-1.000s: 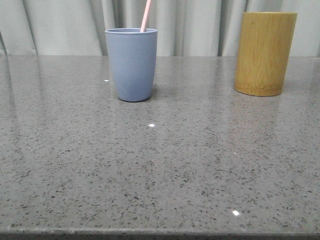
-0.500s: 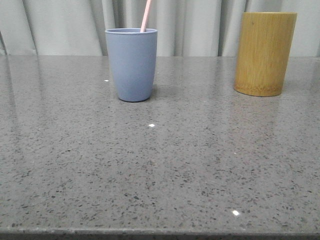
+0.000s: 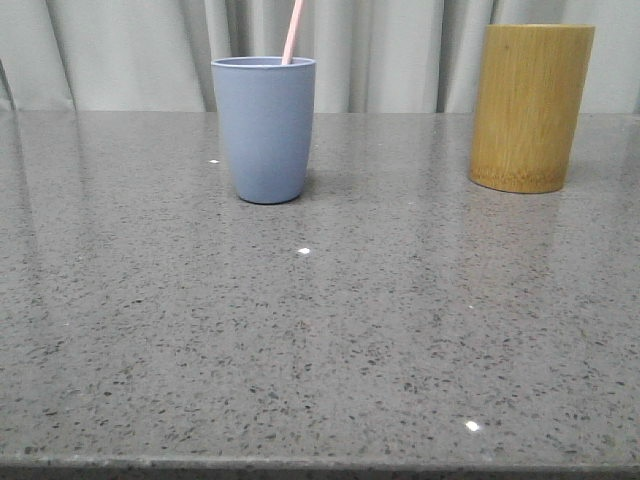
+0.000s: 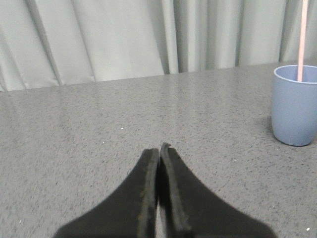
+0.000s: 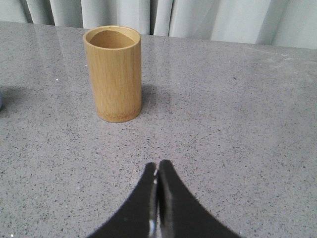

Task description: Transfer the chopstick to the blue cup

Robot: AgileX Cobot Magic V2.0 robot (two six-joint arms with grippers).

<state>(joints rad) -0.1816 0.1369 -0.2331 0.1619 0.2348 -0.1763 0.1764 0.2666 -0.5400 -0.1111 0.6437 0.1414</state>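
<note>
Standing in the matte grey-blue cup (image 3: 264, 130) near the tabletop's far edge, the thin pink chopstick (image 3: 292, 32) is seen; both the left gripper (image 4: 159, 151) and right gripper (image 5: 157, 168) are pressed closed, empty.

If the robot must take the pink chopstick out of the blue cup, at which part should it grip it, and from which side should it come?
Grip the chopstick on the bare shaft above the rim of the blue cup, since the cup hides its lower part. Probably come from above, jaws on either side of the thin, slightly leaning stick, then lift along its lean.
</note>
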